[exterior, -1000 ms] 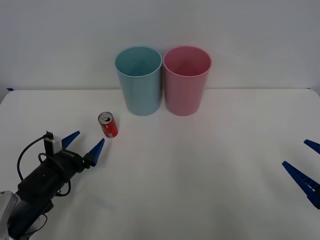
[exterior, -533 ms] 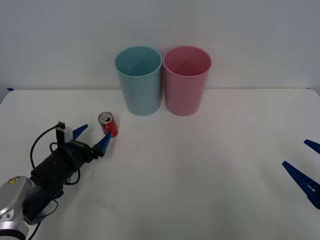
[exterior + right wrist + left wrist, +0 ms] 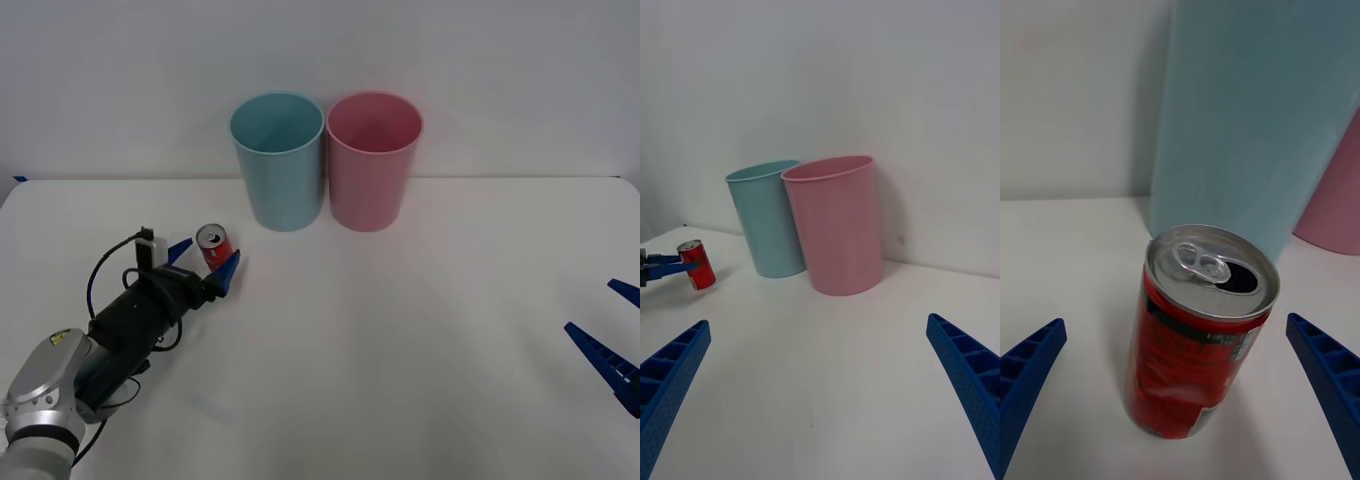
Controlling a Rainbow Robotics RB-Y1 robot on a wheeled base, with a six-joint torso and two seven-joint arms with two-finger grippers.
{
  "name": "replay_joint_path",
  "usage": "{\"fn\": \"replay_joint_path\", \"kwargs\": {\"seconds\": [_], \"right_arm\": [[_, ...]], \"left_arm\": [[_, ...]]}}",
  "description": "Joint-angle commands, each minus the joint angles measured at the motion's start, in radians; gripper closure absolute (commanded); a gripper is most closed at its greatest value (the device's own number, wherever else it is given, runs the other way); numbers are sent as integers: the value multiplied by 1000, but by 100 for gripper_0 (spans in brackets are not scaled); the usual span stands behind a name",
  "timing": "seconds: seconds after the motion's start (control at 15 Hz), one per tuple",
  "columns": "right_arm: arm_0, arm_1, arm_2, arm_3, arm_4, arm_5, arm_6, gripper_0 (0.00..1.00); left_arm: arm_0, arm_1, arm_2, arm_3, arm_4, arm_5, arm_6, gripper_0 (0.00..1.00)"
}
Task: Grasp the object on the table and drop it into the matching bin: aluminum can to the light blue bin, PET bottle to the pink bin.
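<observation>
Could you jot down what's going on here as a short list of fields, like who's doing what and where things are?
Working arm: left tool, open, one finger on each side of the can
Can: red aluminum can, upright on the table, top already opened
Blue bin: light blue bin, behind the can
Pink bin: pink bin, right beside the blue one
Other arm: right tool, open, idle at the table's right edge

From my front camera, the right gripper is cut off at the lower right edge. The can is partly hidden low down by a blue finger; I can't read its white print.
</observation>
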Motion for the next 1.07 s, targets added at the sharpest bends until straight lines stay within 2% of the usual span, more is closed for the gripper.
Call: {"fn": "replay_joint_path", "kwargs": {"seconds": [0.07,0.47,0.53,0.6,0.67,0.73,0.8,1.07], "right_arm": [[0,0,0,0,0,0,0,0],[0,0,0,0,0,0,0,0],[0,0,0,0,0,0,0,0],[0,0,0,0,0,0,0,0],[0,0,0,0,0,0,0,0],[0,0,0,0,0,0,0,0],[0,0,0,0,0,0,0,0],[0,0,0,0,0,0,0,0]], "left_arm": [[-49,-9,3,55,-9,7,-3,0],[-81,-9,2,91,-13,5,-13,0],[-81,-9,2,91,-13,5,-16,17],[-81,-7,0,92,-13,5,-19,67],[-81,-9,0,92,-13,5,-24,86],[-81,-7,0,92,-13,7,-26,96],[-81,-9,2,92,-15,5,-29,100],[-81,-7,0,92,-15,5,-29,100]]}}
